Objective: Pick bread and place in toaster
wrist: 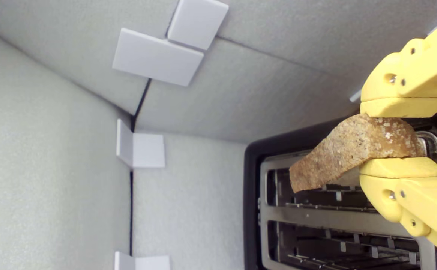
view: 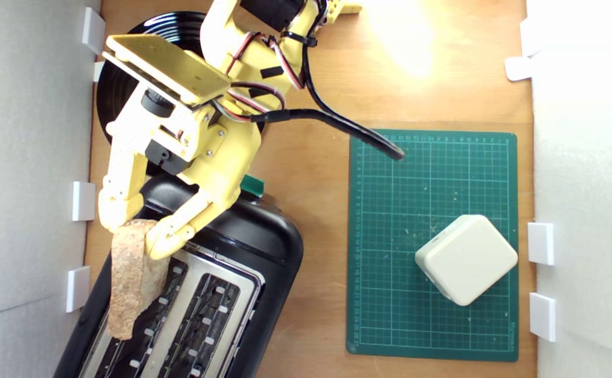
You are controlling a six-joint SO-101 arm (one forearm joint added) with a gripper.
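Observation:
The bread (view: pixel 131 278), a brown crusty wedge, hangs just above the toaster (view: pixel 253 247), over the slot nearer the exterior view's left. My yellow gripper (view: pixel 132 231) is shut on the slice's upper end. In the wrist view the two yellow fingers (wrist: pixel 400 107) pinch the bread (wrist: pixel 349 150) from both sides, with the toaster's (wrist: pixel 254 195) open slots right beneath it. The toaster is black with a silver top plate and a teal-green lever (view: pixel 252 185). Whether the slice's lower tip touches the slot edge is unclear.
A glossy black plate (view: pixel 122 68) lies behind the arm. A cream-white rounded block (view: pixel 466 259) sits on the green cutting mat (view: pixel 432 173) at the exterior view's right. Grey foam walls (view: pixel 22 157) with white clips stand close by the toaster. A black cable (view: pixel 337 123) trails from the arm.

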